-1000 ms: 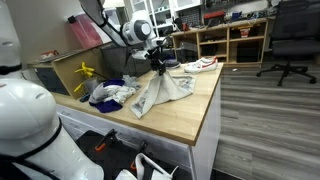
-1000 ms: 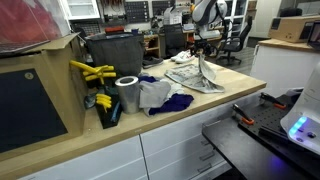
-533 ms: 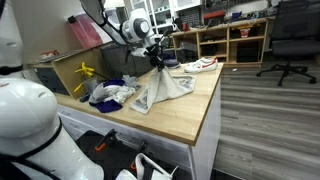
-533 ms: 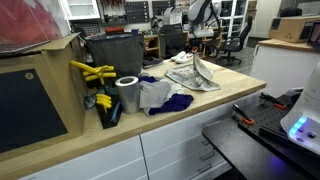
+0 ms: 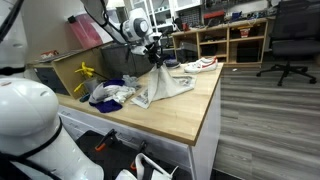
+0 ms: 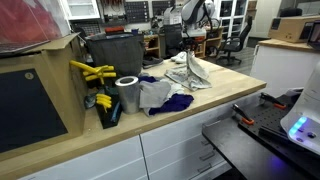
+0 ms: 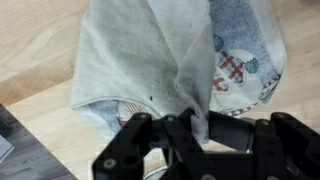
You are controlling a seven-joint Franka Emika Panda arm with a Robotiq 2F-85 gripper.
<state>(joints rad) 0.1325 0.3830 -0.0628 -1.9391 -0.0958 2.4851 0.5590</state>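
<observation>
My gripper (image 5: 155, 58) is shut on a grey cloth (image 5: 165, 86) and lifts one corner of it, so it hangs in a peak above the wooden table (image 5: 185, 115). The gripper (image 6: 190, 52) and the cloth (image 6: 191, 73) also show from the opposite side. In the wrist view the cloth (image 7: 150, 55) hangs from between my fingers (image 7: 195, 128); it is grey with a red and blue print at the right. Its lower end still rests on the table.
A pile of white and blue cloths (image 5: 110, 93) lies beside the grey cloth. A roll of tape (image 6: 127, 94), yellow tools (image 6: 92, 72) and a dark bin (image 6: 112, 52) stand at the table's end. A shoe (image 5: 205, 64) lies at the far corner. An office chair (image 5: 290, 35) stands on the floor.
My gripper has moved toward the dark bin with the cloth, dragging it along the table.
</observation>
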